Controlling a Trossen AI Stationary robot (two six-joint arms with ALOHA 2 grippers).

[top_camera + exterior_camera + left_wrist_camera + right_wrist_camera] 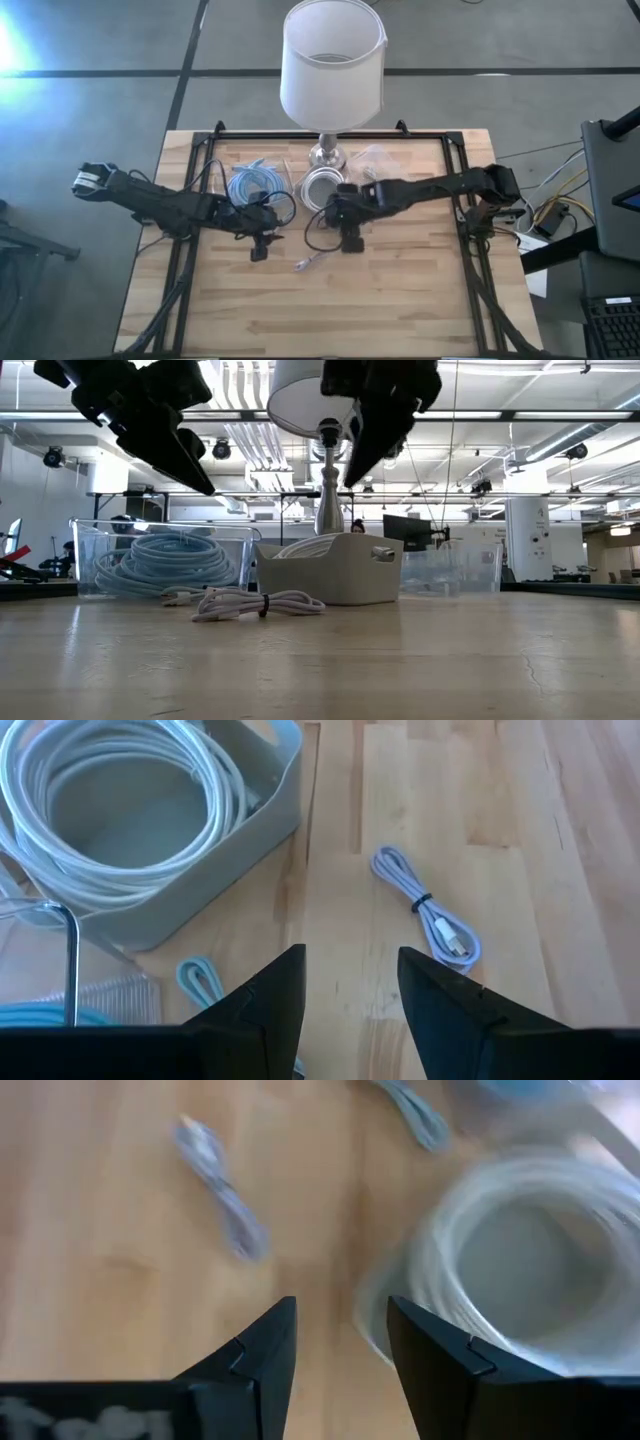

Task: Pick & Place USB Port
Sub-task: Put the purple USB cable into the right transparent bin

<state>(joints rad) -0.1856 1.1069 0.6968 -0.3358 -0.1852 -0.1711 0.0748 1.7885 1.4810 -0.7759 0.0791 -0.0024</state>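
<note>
Wooden table (400, 300); bundled cable (310, 261) lies between both grippers.

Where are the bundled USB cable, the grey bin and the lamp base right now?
bundled USB cable (425, 905), left wrist view, at its tie.
grey bin (330, 572), low view, front wall.
lamp base (327, 154), high view, metal foot.

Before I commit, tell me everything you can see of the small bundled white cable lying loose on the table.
The bundled white cable is a short, thin, pale cord folded into a narrow loop and cinched near its middle by a dark tie. One end carries a small connector; its type is unclear. It lies flat on the bare wooden table, in front of the grey bin and apart from it. Neither gripper touches it; both hover above, fingers open.
</note>
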